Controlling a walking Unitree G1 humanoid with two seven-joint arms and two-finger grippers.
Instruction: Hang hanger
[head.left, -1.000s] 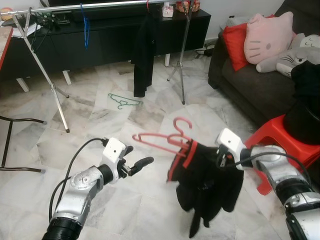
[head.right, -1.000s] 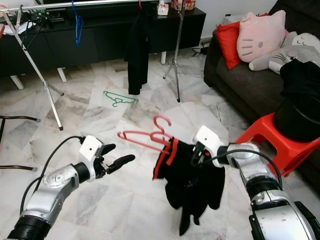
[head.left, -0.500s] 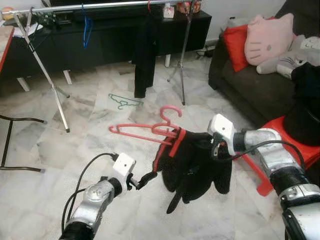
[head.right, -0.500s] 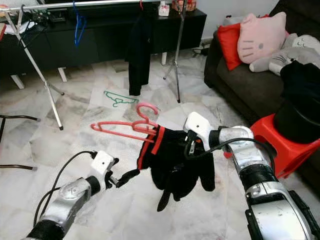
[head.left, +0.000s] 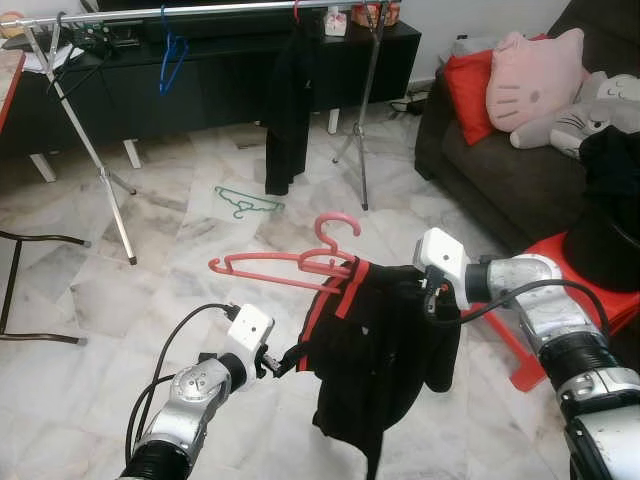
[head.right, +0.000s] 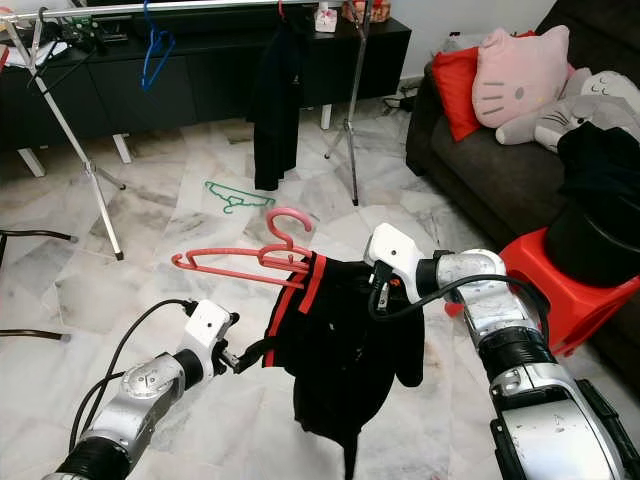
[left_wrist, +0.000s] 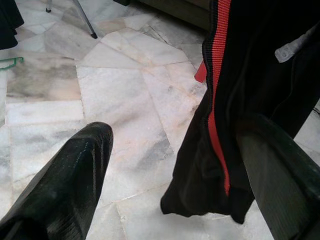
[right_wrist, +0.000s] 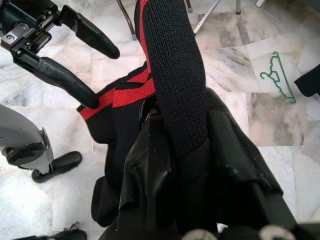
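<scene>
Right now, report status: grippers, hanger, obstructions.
Right gripper shut on black garment. Left gripper open at its hem. Pink hanger half threaded in. Clothes rack ahead, green hanger on floor between.

Silver left arm reaching fwd toward 1 o'clock, black two-finger left gripper (head.left: 287, 358) fingers spread, silver right arm bent inward toward 9 o'clock, black two-finger right gripper (head.left: 432, 300) clamped on black-and-red fabric (head.left: 375, 350)
</scene>
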